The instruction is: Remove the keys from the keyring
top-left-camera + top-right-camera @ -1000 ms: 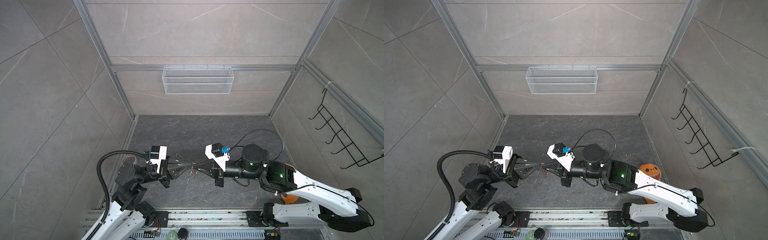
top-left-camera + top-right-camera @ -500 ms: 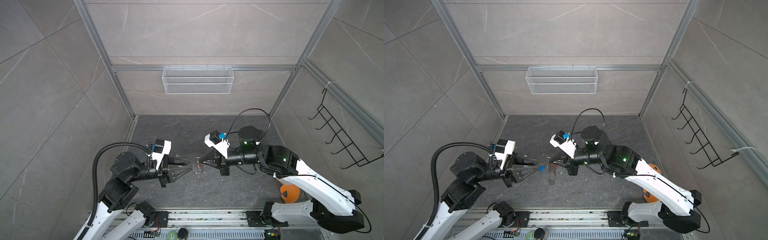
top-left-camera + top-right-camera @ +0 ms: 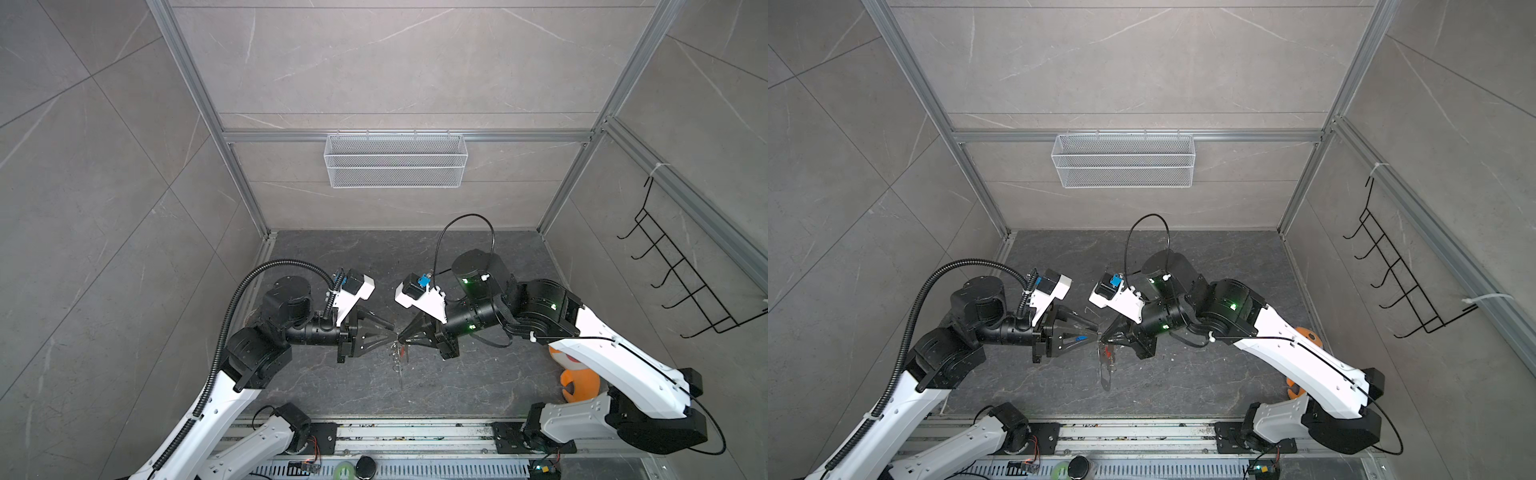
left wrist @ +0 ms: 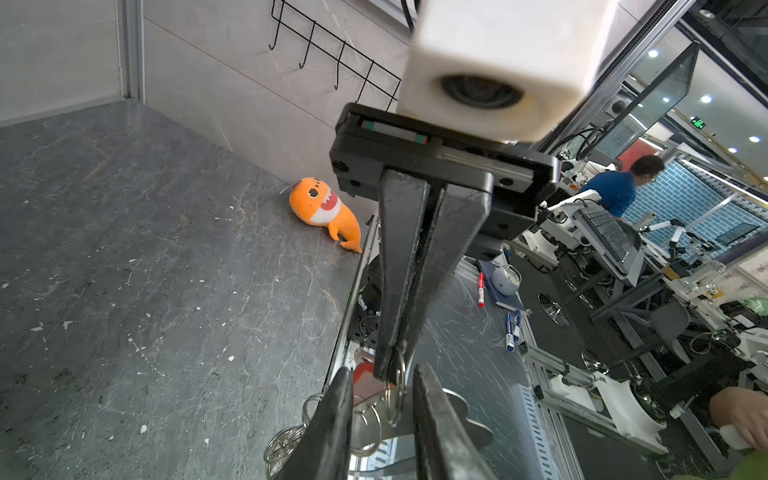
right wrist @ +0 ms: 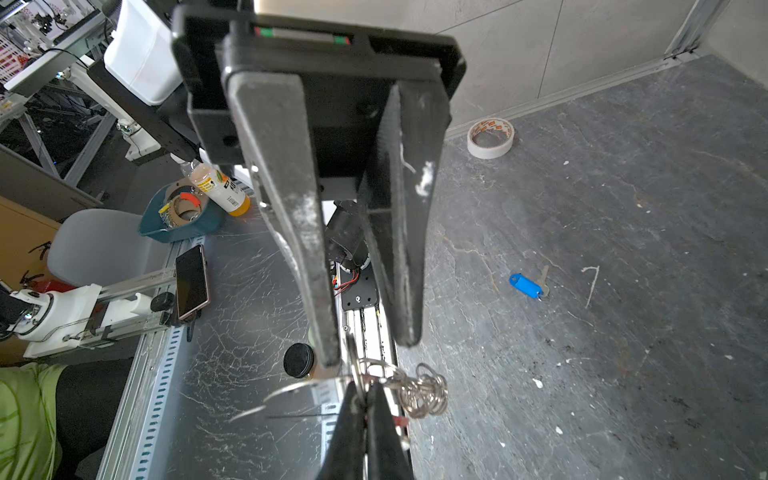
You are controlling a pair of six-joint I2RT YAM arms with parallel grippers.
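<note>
Both arms meet nose to nose above the near middle of the worktop (image 5: 582,374).

- Right pincer (image 4: 388,368): pressed together, pinching one ring of the keyring (image 5: 424,392). The keyring hangs from it in the air, clear of the worktop.
- Left pincer (image 5: 368,349): spread, one finger on either side of the pinched ring. No grip visible.
- Grey tag (image 3: 1105,376): dangles lowest, below the meeting point.
- Red key (image 4: 365,380): on the ring, just beside the right pincer's tips.
- Blue key (image 5: 527,286): off the ring. It lies flat and loose on the left part of the worktop, well apart from the keyring.
- Plain silver key: not made out among the rings.

Step in hand, as I read it: one key is done, and the left pincer is lining up for a hold on the red key or its ring while the right steadies the chain.

The next move calls for the left pincer to close on the ring's wire rather than on the red key's plastic body. The key must then be worked round the split coil to its open end while the right keeps the ring from turning.

Risks: the thin ring may slip in the pinch. The loose tag may swing, and the rings are bunched, so the wrong loop is easy to catch.
</note>
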